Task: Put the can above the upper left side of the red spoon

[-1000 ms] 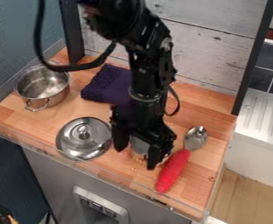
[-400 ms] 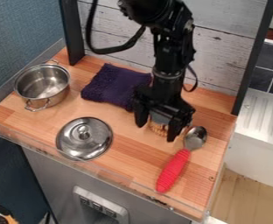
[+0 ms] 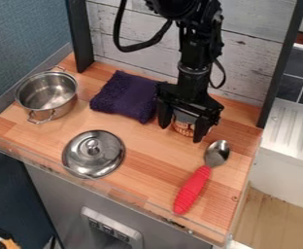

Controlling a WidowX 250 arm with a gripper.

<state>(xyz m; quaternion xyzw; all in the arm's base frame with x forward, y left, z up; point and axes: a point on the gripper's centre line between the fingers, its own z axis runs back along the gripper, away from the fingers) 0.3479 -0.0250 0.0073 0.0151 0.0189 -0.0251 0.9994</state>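
Moved toward the far side and slightly right since the earlier frame: the black two-finger gripper (image 3: pixel 180 132) and the small cylindrical can with a brown-orange printed label (image 3: pixel 184 128). Gripper state: fingers set apart on opposite sides of the can, holding it. Can position: far-left of the metal spoon with a red ribbed handle (image 3: pixel 193 188), apart from its bowl. The gripper hides much of the can's top and sides; base contact with the wooden counter (image 3: pixel 141 141) cannot be determined. Label print is partly covered and too small to make out.
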